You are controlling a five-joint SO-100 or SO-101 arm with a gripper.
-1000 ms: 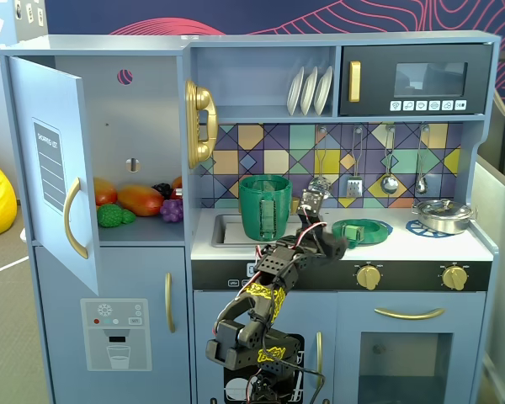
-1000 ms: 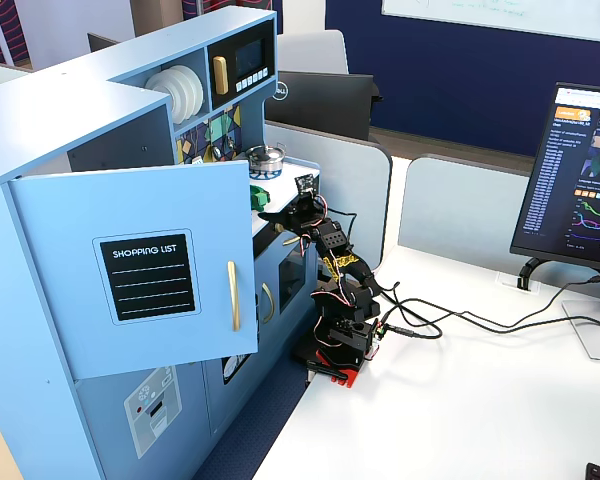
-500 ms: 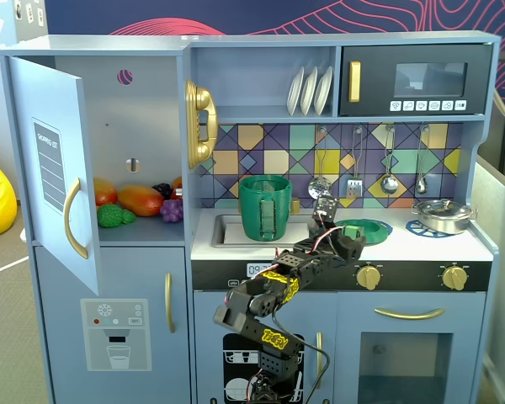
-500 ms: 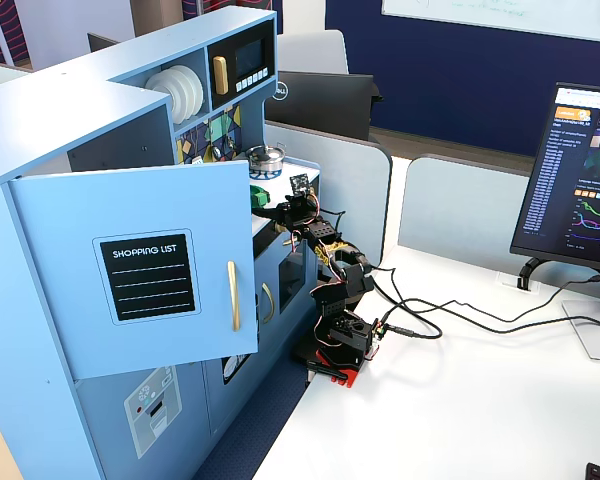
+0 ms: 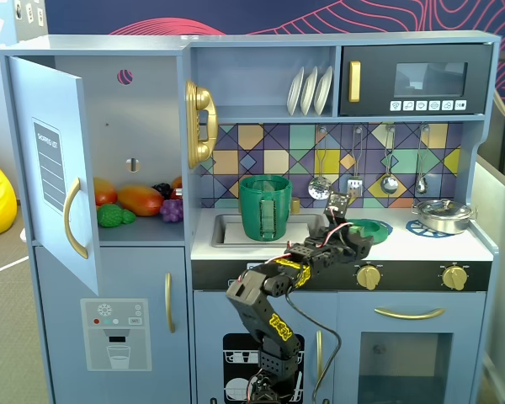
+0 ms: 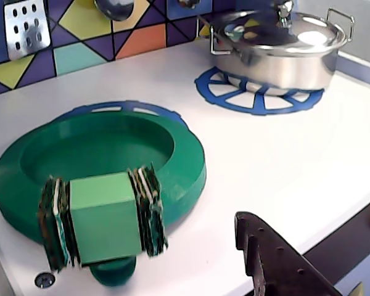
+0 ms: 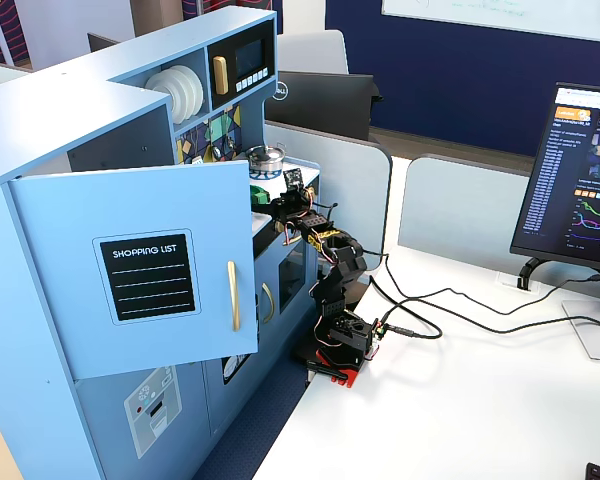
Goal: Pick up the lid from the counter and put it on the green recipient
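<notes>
On the left half of the counter in a fixed view stands the green pot (image 5: 265,207), upright in the sink, and its mouth is uncovered. To the right of it, near the middle of the frame, the arm (image 5: 273,295) reaches up from below the counter edge, and the claw (image 5: 347,229) is low over the lid (image 5: 369,227), which lies flat on the white counter (image 5: 404,244). Farther right sits the silver pot (image 5: 443,215) on its blue ring.

From the wrist view, the lid (image 6: 98,169) fills the left part of the frame and looks like a shallow dish, so it seems to lie with its hollow side up. The lid's handle, a green block, is at the near rim of the lid; one finger (image 6: 277,262) is in the lower right, well apart. So the claw is released and holds nothing.

I judge the task is at its beginning: the approach looks almost done, but the grasp, the lift, the carry to the left and the placing on the green pot all remain.
</notes>
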